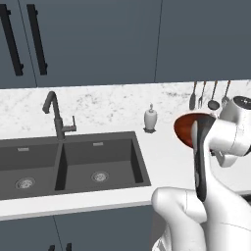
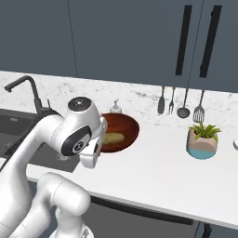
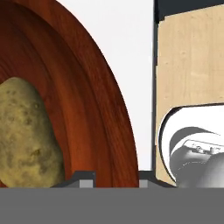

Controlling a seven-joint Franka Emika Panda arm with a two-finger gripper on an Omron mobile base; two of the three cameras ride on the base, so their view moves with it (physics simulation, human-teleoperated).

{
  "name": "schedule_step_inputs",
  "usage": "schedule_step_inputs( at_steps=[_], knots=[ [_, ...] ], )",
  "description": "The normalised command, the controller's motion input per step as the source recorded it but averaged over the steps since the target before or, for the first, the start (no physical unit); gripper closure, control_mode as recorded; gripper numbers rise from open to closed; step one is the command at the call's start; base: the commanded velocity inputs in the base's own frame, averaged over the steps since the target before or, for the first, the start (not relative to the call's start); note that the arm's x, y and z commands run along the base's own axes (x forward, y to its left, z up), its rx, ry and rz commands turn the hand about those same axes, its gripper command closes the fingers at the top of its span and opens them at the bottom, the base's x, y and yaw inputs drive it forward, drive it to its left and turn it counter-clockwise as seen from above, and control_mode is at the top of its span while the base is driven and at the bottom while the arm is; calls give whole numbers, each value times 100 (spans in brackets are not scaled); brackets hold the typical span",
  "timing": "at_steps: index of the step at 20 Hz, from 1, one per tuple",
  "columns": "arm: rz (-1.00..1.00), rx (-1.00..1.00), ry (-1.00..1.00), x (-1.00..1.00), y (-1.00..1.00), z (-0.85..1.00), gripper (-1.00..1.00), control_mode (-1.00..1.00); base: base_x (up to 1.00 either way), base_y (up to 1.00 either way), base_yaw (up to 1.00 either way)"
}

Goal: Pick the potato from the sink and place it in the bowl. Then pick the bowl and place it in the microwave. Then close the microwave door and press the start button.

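Note:
The potato, a yellowish-brown lump, lies inside the glossy reddish-brown bowl. The bowl rests on the white counter to the right of the dark double sink, with the potato in its middle. My gripper reaches down at the bowl's near rim. One fingertip is inside the rim and the other outside, shut on it. In the left base view my forearm covers most of the bowl. The microwave and its door are out of view.
A dark faucet rises behind the sink. A white soap dispenser stands just behind the bowl. Utensils hang on the back wall and a small potted plant stands to the right. Dark cabinets hang overhead.

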Motion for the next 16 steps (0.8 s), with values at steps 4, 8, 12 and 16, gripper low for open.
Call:
schedule_step_inputs(
  at_steps=[4,8,12,16],
  knots=[
    [0,-1,-14,-35,54,69,100,-100,0,0,0],
    [0,-3,-14,-26,59,56,100,-100,0,0,0],
    [0,0,-6,-17,44,52,100,-100,0,0,0],
    [0,0,-5,-24,21,52,100,-100,0,0,0]
  ],
)
